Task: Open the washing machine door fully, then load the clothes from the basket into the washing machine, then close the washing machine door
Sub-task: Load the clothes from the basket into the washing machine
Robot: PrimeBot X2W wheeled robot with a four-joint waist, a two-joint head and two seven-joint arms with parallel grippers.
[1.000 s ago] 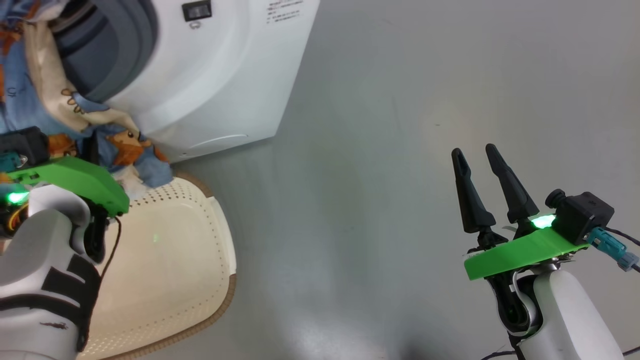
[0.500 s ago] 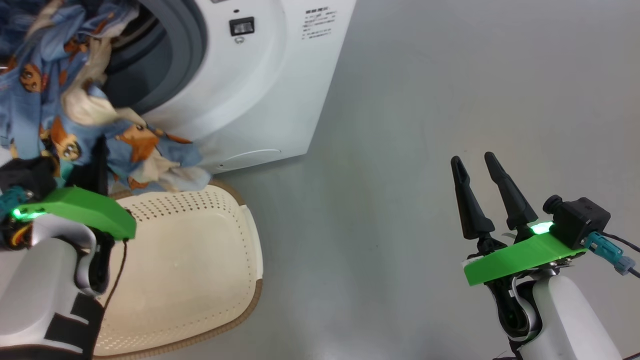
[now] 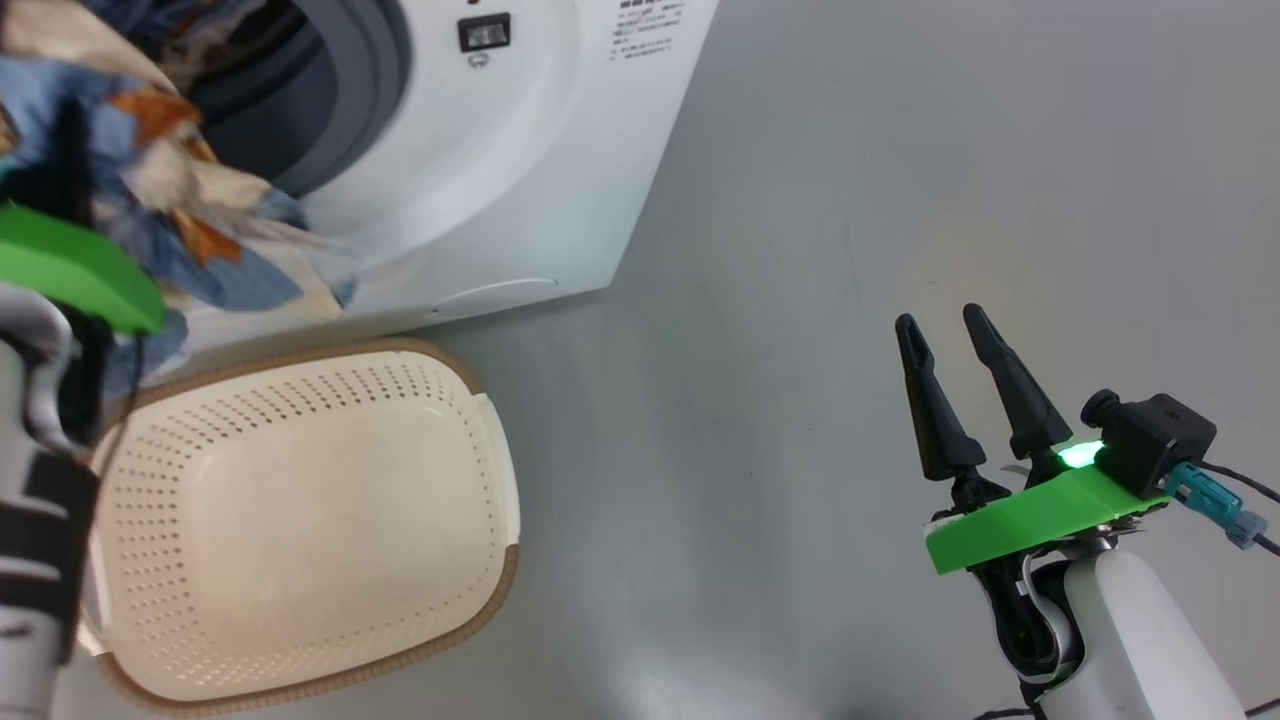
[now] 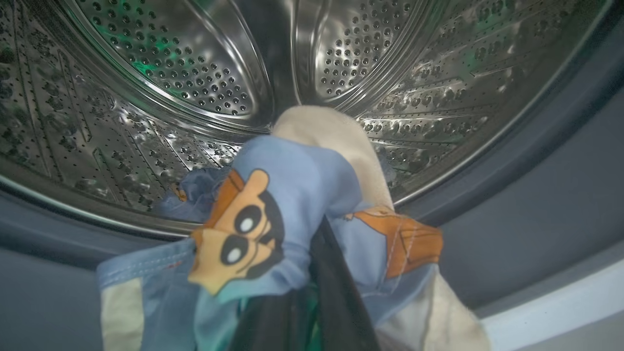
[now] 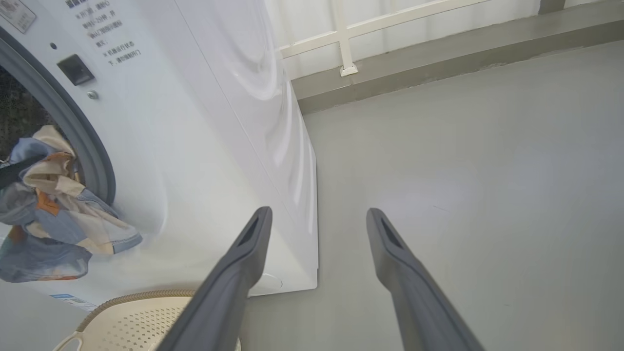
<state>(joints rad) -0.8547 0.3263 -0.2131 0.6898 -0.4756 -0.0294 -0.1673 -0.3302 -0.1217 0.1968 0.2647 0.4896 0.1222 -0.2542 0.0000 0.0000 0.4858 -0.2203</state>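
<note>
My left gripper [image 4: 319, 234] is shut on the clothes [image 4: 287, 190], a bundle of light blue fabric with orange cartoon prints and cream cloth. It holds them at the mouth of the washing machine [image 3: 520, 170], just over the grey seal [image 4: 536, 204] and in front of the steel drum [image 4: 170, 73]. In the head view the clothes [image 3: 190, 230] hang over the opening's lower lip, and they [image 5: 53, 214] show the same way from the right wrist. Below them the cream basket [image 3: 300, 520] stands on the floor with its bottom bare. My right gripper [image 3: 940, 320] is open over the floor, holding nothing. The washing machine door is out of view.
Grey floor [image 3: 850, 200] stretches right of the machine around my right gripper [image 5: 317, 214]. A low grey kerb with a white railing post [image 5: 346, 68] runs behind the machine's [image 5: 219, 122] side. The basket's rim [image 5: 131, 297] lies close to the machine's front.
My left gripper has lifted the clothes up from over the basket to the drum mouth. The head camera has shifted. The right arm has stayed still and open.
</note>
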